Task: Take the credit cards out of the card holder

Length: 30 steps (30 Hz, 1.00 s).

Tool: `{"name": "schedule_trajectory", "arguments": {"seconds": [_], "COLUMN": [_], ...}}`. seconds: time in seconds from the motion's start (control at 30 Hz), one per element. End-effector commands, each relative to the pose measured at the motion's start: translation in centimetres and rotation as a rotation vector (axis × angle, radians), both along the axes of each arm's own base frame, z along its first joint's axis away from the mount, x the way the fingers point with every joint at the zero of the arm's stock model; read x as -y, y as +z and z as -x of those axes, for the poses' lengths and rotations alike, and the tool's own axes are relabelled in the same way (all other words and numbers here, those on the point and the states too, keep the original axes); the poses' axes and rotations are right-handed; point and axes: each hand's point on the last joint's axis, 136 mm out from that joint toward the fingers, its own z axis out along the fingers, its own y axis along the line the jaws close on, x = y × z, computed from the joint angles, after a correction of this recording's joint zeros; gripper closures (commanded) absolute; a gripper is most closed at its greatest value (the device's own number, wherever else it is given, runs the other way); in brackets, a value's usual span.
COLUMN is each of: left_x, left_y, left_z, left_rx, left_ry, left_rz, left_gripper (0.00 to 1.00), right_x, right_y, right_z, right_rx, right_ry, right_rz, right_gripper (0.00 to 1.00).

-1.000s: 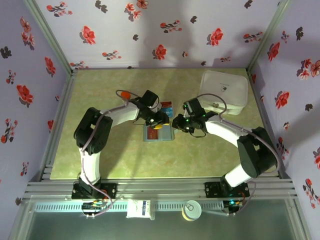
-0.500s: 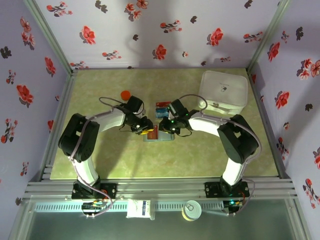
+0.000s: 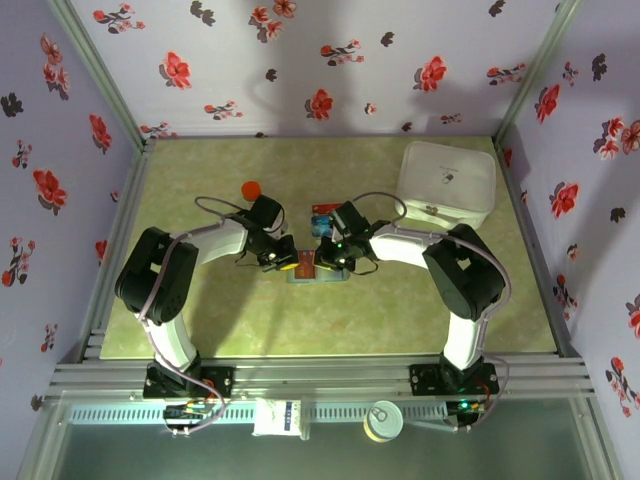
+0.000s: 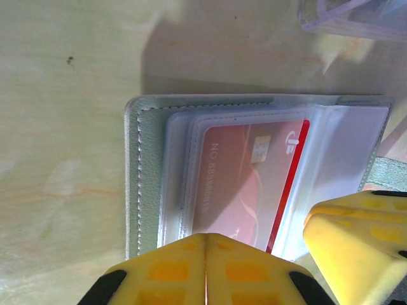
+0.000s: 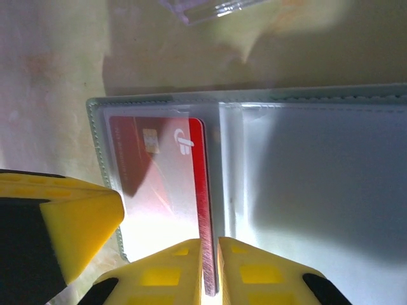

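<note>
Here, left gripper (image 4: 205,248) closed at card holder (image 4: 141,190), right gripper (image 5: 210,254) pinching credit card (image 5: 159,178)

1. I see a table (image 3: 200,310) with a pale green, marbled top.
2. A big white rounded box (image 3: 448,180) with its lid on sits in the table's far right corner.
3. A small orange round thing (image 3: 251,188) lies left of centre, nearer the table's far edge.
4. A piece of clear plastic (image 4: 356,16) lies flat on the table top; my right wrist camera catches it too (image 5: 210,9).
5. Pale purple walls (image 3: 300,60) with red and dark flowers stand along the far, left and right edges.
6. On the metal frame (image 3: 330,378) past the table's near edge I see a white packet (image 3: 279,418) and a round tin (image 3: 383,420).
</note>
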Motion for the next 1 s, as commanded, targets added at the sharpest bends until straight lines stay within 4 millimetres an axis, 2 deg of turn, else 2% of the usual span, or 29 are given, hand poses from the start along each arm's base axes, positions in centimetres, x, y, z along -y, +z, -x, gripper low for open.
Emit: {"name": "schedule_trajectory", "arguments": {"seconds": [0.0, 0.1, 0.2, 0.67, 0.83, 0.97], "left_x": [-0.5, -0.9, -1.3, -1.9, -2.0, -2.0], "left_y": [0.3, 0.2, 0.0, -1.4, -1.5, -1.4], "left_z": [-0.3, -0.5, -0.5, 0.1, 0.1, 0.1], "left_rx": [0.024, 0.021, 0.017, -0.014, -0.02, -0.016], "left_ry": [-0.005, -0.013, -0.014, -0.008, -0.003, -0.004], "left_rz": [-0.01, -0.023, -0.034, -0.054, -0.056, -0.055], "left_gripper": [0.93, 0.94, 1.0, 1.0, 1.0, 1.0], "right_x": [-1.1, -1.4, -1.7, -2.4, -1.6, -0.7], "right_y": [0.6, 0.6, 0.7, -0.2, -1.2, -1.3], "right_z": [-0.7, -0.9, -1.1, -1.2, -0.9, -0.8], "right_rx": [0.008, 0.007, 0.007, -0.019, -0.031, -0.016], "right_ry": [0.0, 0.004, 0.012, 0.036, 0.034, 0.034], "right_rz": [-0.031, -0.038, -0.047, -0.043, 0.007, 0.056], "right_gripper": [0.85, 0.82, 0.8, 0.78, 0.78, 0.78]}}
